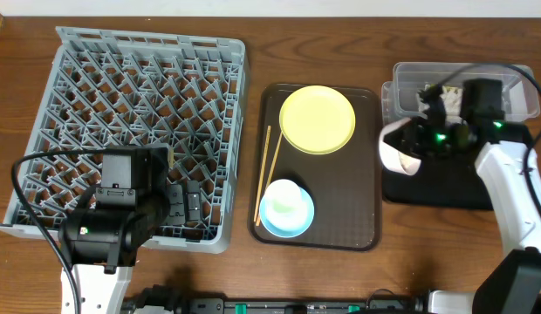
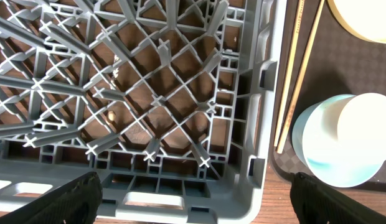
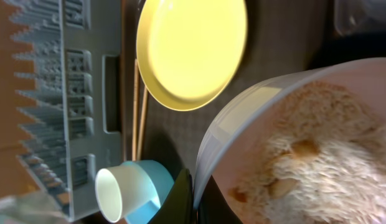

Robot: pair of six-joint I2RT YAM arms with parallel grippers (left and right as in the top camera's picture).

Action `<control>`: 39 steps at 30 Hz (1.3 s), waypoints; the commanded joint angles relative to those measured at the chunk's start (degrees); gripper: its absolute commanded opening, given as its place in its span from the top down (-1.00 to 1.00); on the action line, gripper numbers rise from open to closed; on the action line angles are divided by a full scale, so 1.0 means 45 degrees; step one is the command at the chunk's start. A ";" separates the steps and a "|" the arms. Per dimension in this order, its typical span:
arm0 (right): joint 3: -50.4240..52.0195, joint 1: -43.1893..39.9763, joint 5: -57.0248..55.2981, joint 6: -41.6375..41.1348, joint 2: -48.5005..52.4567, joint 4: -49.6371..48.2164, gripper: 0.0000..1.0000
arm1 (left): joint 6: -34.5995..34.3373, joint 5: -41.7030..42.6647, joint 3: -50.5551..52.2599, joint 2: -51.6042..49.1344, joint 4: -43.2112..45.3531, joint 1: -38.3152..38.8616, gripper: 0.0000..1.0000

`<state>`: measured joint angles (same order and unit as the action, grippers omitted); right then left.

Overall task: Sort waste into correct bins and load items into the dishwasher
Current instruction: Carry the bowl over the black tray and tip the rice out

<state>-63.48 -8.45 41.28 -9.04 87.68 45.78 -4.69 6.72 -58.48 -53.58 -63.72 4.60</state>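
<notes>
My right gripper (image 1: 425,135) is shut on the rim of the white bowl (image 1: 397,148), holding it tilted over the left end of the black tray (image 1: 436,190). In the right wrist view the fingers (image 3: 194,198) pinch the bowl's rim (image 3: 243,118), and beige food crumbs (image 3: 317,155) lie inside. The clear tub (image 1: 506,83) stands behind the black tray. The yellow-green plate (image 1: 317,119), chopsticks (image 1: 268,170) and blue bowl (image 1: 286,218) holding the white cup (image 1: 285,199) lie on the brown tray. My left gripper (image 1: 185,205) is open over the grey dish rack (image 1: 148,78), at its front right corner (image 2: 255,186). The wrapper and tissue are partly hidden.
The brown serving tray (image 1: 366,174) sits between the rack and the bins. The left wrist view shows the chopsticks (image 2: 299,68), blue bowl (image 2: 317,158) and cup (image 2: 367,127) to the right of the rack wall. A black cable loops over the clear tub.
</notes>
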 commanded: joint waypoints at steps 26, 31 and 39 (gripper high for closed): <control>0.3050 -0.5022 0.6717 0.0525 0.0024 -0.2181 0.98 | -0.0117 0.0029 -0.0248 0.0010 -0.0034 0.0019 -0.93; 0.3050 -0.5255 0.7213 0.0146 0.0102 -0.2375 0.98 | -0.0117 0.0029 -0.0248 0.0010 -0.0039 0.0019 -0.93; 0.3050 -0.5552 0.7276 -0.0767 0.0554 -0.2633 0.98 | -0.0121 0.0029 -0.0248 0.0010 -0.0044 0.0019 -0.93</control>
<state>-50.02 -31.99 70.94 -10.33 88.84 34.65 -4.71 6.72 -58.48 -53.58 -63.72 4.60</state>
